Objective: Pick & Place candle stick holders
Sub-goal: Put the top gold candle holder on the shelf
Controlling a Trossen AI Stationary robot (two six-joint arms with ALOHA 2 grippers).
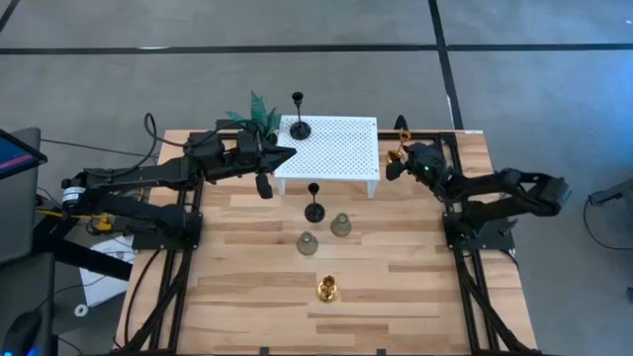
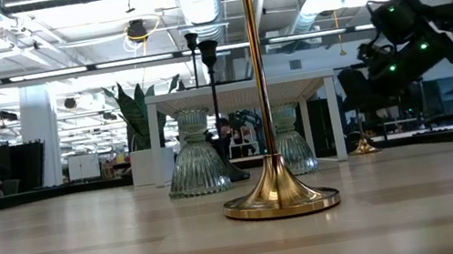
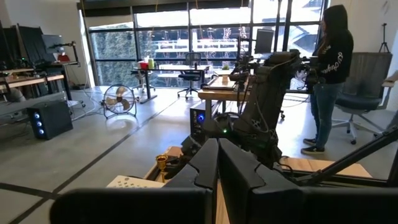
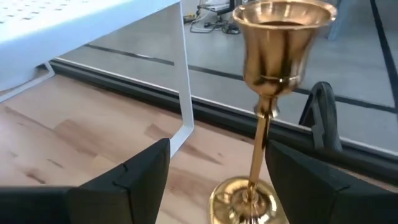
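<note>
One gold candle stick holder [image 4: 264, 93] stands upright on its round base [image 4: 242, 199] on the table, just right of the white platform [image 1: 336, 148]. My right gripper [image 4: 217, 165] is open around it, with the stem close beside one finger [image 4: 311, 177]. A second gold holder [image 1: 326, 289] stands near the table's front. Two grey-green glass holders [image 1: 340, 225] [image 1: 308, 243] and a black one [image 1: 314, 208] stand mid-table. Another black holder [image 1: 299, 127] stands on the platform. My left gripper [image 1: 287, 155] hovers shut over the platform's left edge. My right gripper comes at the gold holder nearly level from the table's right side, a finger on either side of the stem [image 4: 260, 155]. Whether the closer finger touches the stem, I cannot tell. The holder stands on its own base on the table.
A small green plant [image 1: 259, 109] stands at the platform's far left corner. The table's far right edge rail [image 1: 435, 133] runs close behind the gold holder. A person [image 3: 329, 74] stands in the room beyond the table.
</note>
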